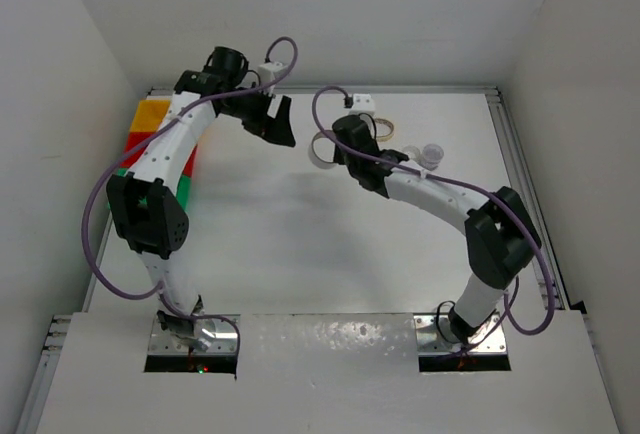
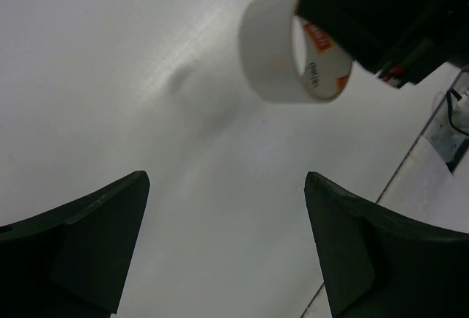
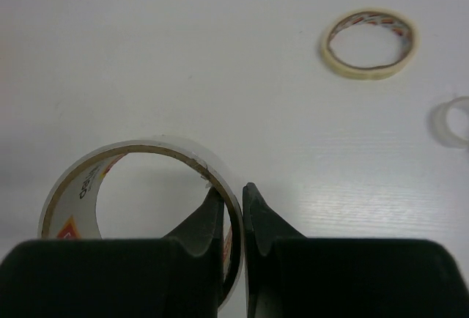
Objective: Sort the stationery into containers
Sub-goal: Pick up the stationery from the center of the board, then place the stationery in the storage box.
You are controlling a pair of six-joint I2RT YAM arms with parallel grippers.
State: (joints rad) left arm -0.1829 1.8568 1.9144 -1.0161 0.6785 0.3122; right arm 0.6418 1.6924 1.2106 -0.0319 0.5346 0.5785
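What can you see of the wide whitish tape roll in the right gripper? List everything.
The whitish tape roll is a wide ring of translucent white tape wound on a brownish card core, with red-orange and dark print on the inside. The right gripper pinches its wall, one finger inside the hole and one outside. Nothing else visibly touches it. It is tilted, with the hole facing partly sideways, and lies to the right of the open left gripper. It is held up off the table.

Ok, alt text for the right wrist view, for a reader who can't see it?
The right tool pinches the wall of a whitish tape roll, one finger inside it and one outside. A tan tape ring and a clear ring lie on the white table at upper right.
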